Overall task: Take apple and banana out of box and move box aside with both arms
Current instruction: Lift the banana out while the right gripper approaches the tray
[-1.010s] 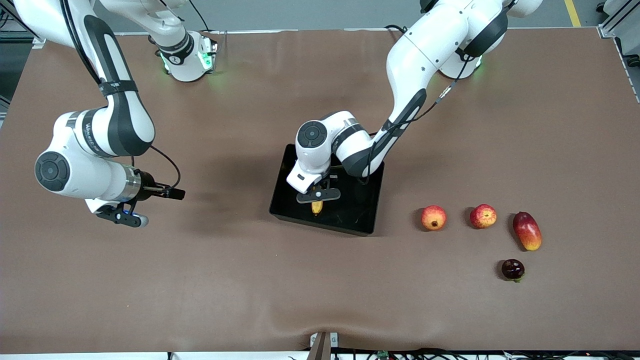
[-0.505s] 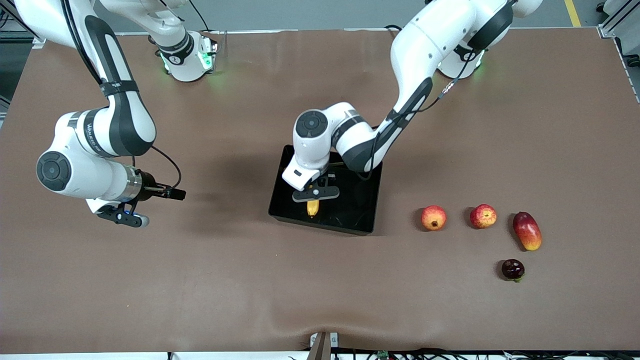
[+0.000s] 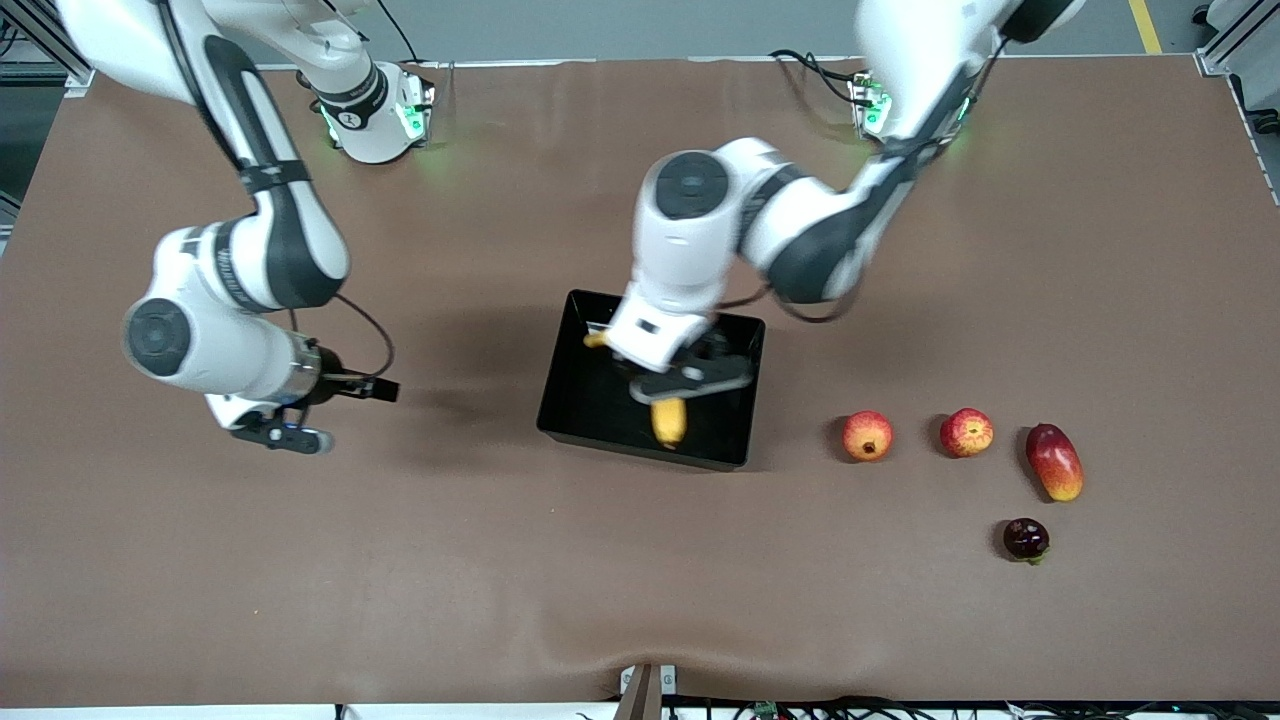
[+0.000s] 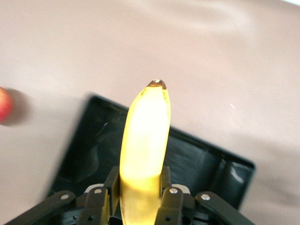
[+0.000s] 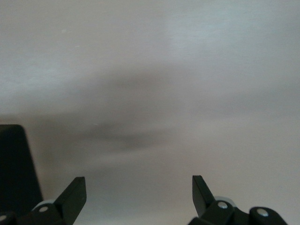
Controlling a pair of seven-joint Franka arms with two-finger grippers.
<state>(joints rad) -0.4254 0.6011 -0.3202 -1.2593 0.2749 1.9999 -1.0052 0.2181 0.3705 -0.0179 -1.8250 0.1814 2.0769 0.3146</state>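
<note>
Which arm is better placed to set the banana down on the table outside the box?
The left arm. Its gripper is shut on the banana, lifted above the box. The right gripper hangs open and empty over bare table toward its own end.

The box (image 3: pixel 590 400) sits on the tabletop (image 3: pixel 500 580) about midway between the two arms' ends. The banana (image 3: pixel 668 421) is held up over the box in the left gripper (image 3: pixel 685 385), its jaws clamped on it. The right gripper (image 3: pixel 275 432) hangs over bare tabletop toward the right arm's end, well apart from the box, jaws wide.

Toward the left arm's end, three fruits lie in a row beside the box: a round fruit (image 3: pixel 866 435) nearest it, then the apple (image 3: pixel 966 432), then the mango (image 3: pixel 1054 461). A small dark fruit (image 3: pixel 1025 538) lies nearer the front camera than that row.
</note>
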